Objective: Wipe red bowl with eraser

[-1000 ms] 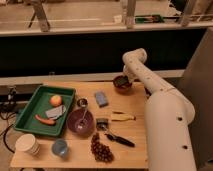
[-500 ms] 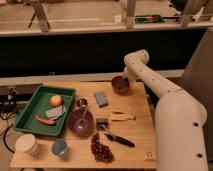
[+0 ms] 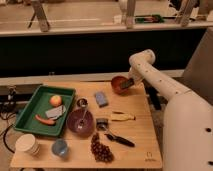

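Gripper (image 3: 125,85) sits at the red bowl (image 3: 118,83) rim on the bench (image 3: 137,142), apparently positioned for wiping; jaws are shut.

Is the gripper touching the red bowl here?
Cannot tell. In the camera view the gripper overlaps the right side of the red bowl, but neither contact nor a gap shows plainly.
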